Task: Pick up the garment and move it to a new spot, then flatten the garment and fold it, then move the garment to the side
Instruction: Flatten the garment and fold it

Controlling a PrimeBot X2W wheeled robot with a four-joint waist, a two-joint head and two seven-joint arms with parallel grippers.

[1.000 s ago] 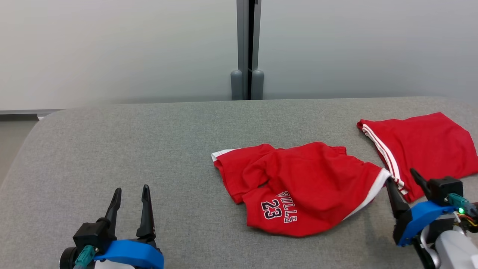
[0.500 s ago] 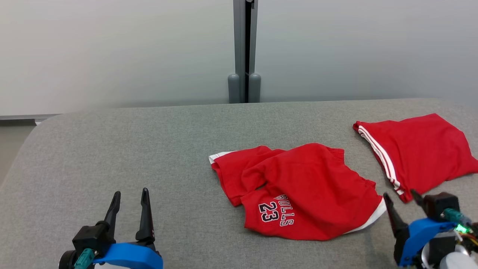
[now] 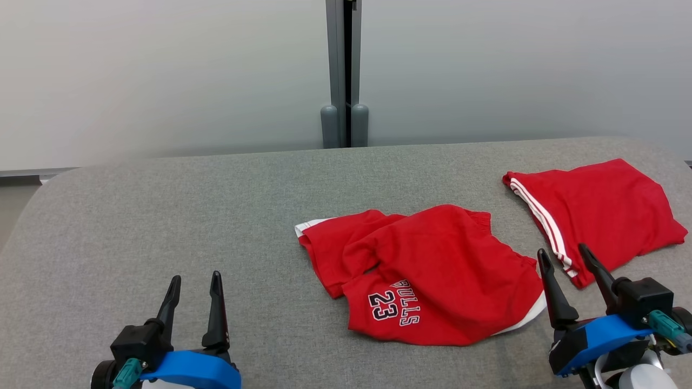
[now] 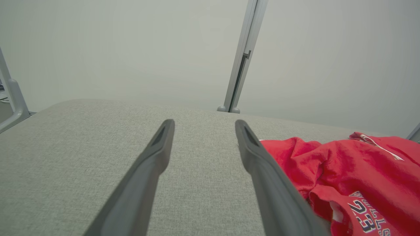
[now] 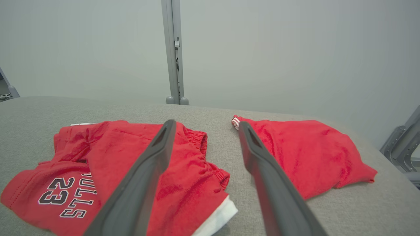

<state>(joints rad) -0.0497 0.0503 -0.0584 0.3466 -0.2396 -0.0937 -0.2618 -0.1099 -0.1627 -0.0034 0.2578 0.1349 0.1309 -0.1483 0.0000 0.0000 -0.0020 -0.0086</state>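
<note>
Just left of the right gripper (image 3: 562,250), between the two grippers but far closer to the right one: the shorts (image 3: 432,275). Red, white trim, crumpled in a heap, not flat. "BULLS 23" print faces up, tilted, on the part nearest the robot. Gathered waistband is on the side facing the right gripper. A white hem corner lies lower than that gripper's left finger, not touching it.

Right gripper: jaws wide, nothing between them, fingers pointing away from the robot, well above the table (image 3: 162,205). In the right wrist view its left finger crosses in front of the shorts, its right finger in front of the striped garment (image 3: 594,210), and bare table shows in the gap.

Left gripper (image 3: 195,276): jaws wide too, empty, well apart from the shorts, which sit ahead and to its right. In the left wrist view the shorts' near edge comes out from behind the right finger, and only grey table lies between the fingers.

Striped garment: red, twin white stripes along its left edge, lying fairly flat ahead and right of the right gripper, near the table's right end. A strip of bare table separates it from the shorts.

Table: grey fabric top, rounded corners. Past its far edge is a pale wall, with a grey post (image 3: 340,70) ahead, between the grippers.
</note>
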